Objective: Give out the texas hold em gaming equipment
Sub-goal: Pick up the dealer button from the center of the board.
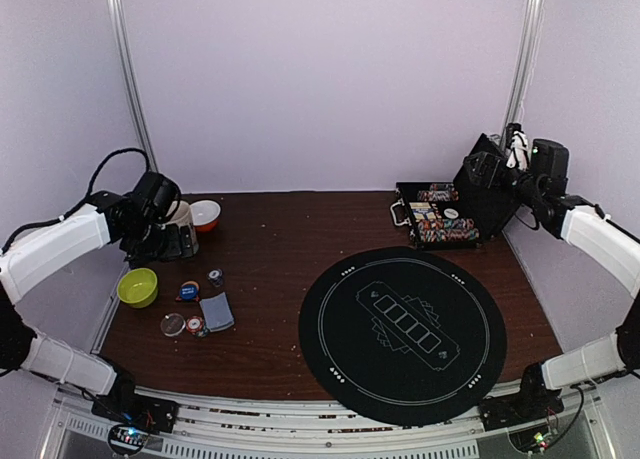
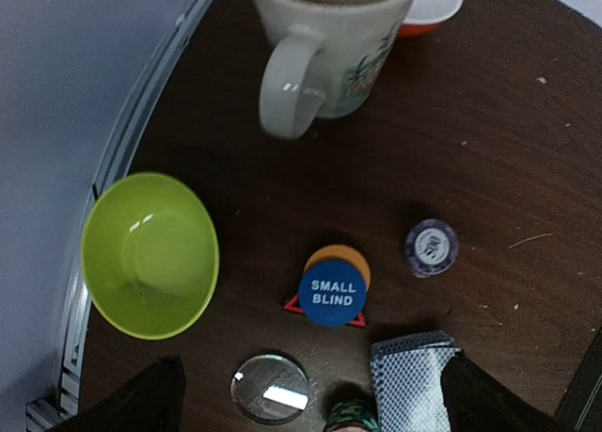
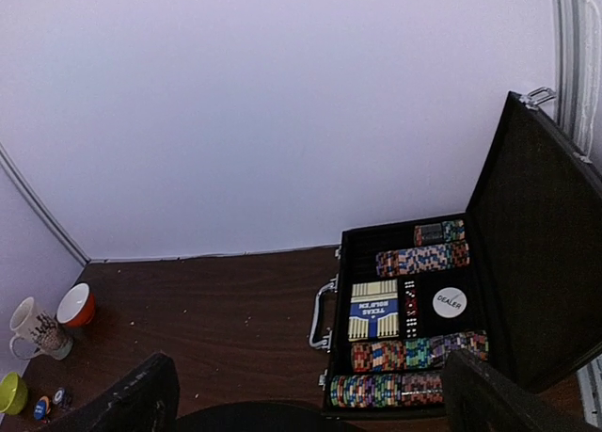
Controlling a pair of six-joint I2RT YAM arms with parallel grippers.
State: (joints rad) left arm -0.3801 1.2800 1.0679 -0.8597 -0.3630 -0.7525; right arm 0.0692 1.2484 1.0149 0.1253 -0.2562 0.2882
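Left gripper (image 2: 310, 399): fingers spread wide with nothing between them, hanging over the small pile near the table's left edge, probably so it can drop on one piece
Right gripper (image 3: 310, 404): fingers wide apart too, empty, raised at the far right and facing the open case (image 3: 527, 263)
Loose pieces: a blue disc (image 2: 332, 299) reading SMALL BLIND lies on an orange disc (image 2: 340, 260); a dark chip (image 2: 431, 248) sits just beside them, a deck of cards (image 2: 411, 380) lies back up nearer the arm, and a clear disc (image 2: 271, 388) is next to it
Case contents: rows of striped chips (image 3: 423, 259), a boxed deck (image 3: 374, 312) and a white dealer button (image 3: 450, 301), kept reachable by the propped lid
Mat (image 1: 402, 321): black and round with printed card slots and nothing on it; I'd guess the gear belongs here
Bystanders: a mug (image 2: 329, 46), an orange bowl (image 2: 435, 4) and a green bowl (image 2: 150, 253) crowd the pile
Stage: looks like the very start, nothing dealt out yet
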